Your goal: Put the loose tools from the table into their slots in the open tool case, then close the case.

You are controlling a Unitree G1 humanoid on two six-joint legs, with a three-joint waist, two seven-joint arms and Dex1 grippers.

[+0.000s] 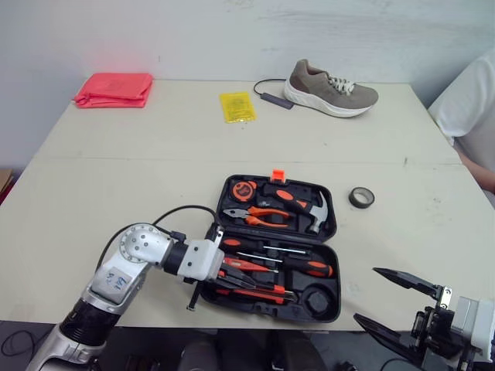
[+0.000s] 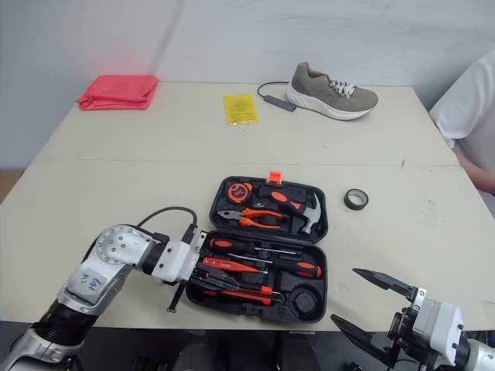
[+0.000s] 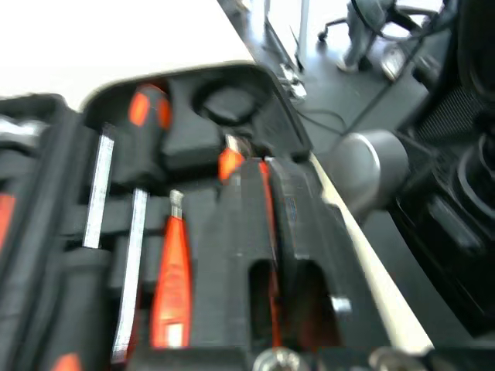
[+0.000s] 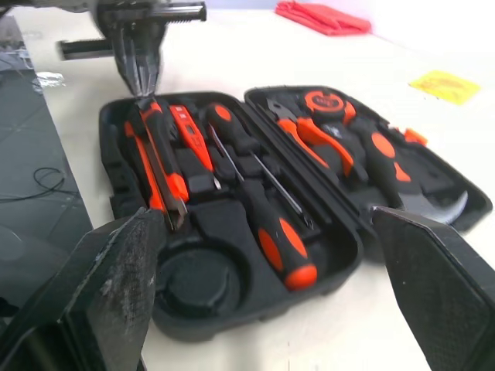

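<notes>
The black tool case (image 1: 329,232) lies open mid-table with orange-handled tools in both halves: hammer (image 1: 313,210), pliers (image 1: 259,216), screwdrivers (image 1: 298,267). My left gripper (image 1: 219,272) reaches into the near half from the case's left corner. Its fingers (image 3: 236,201) are shut on nothing, above an orange utility knife (image 4: 158,166) that lies along the front slot. A round slot (image 1: 315,298) at the front right corner holds nothing. A black tape roll (image 1: 360,197) lies loose on the table right of the case. My right gripper (image 1: 367,294) hangs open off the table's front edge, holding nothing.
At the back of the table stand a grey shoe (image 1: 329,87), a yellow packet (image 1: 237,106), a red folded cloth (image 1: 114,89) and a small black adapter with its cable (image 1: 275,100). A person in white (image 1: 468,108) sits at the right edge.
</notes>
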